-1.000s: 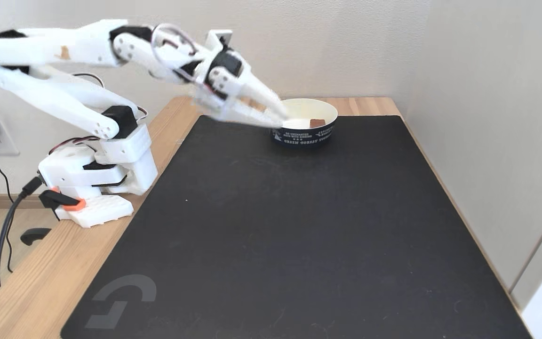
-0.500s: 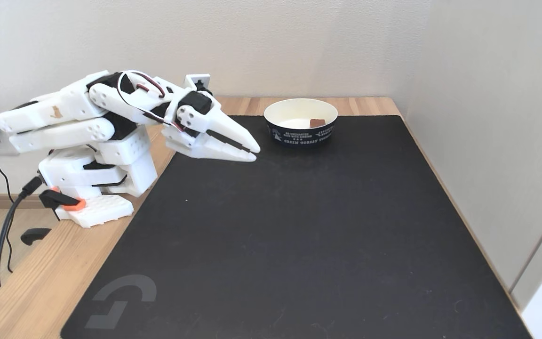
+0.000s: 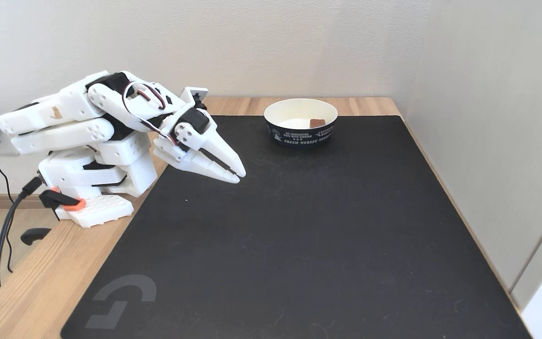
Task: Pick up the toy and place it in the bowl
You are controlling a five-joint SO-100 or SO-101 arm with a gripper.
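Tool [image 3: 239, 176] closed, empty; one toy [image 3: 317, 123] in one bowl [image 3: 299, 136]

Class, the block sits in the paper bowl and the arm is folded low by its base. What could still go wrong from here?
1. The bowl looks light, so a bump from a later arm swing could slide or tip it, spilling the block.
2. The gripper hangs low over the black mat; dropping further, it might scrape it.

A black mat [image 3: 299, 235] (grey logo) covers the wooden table [image 3: 31, 282].
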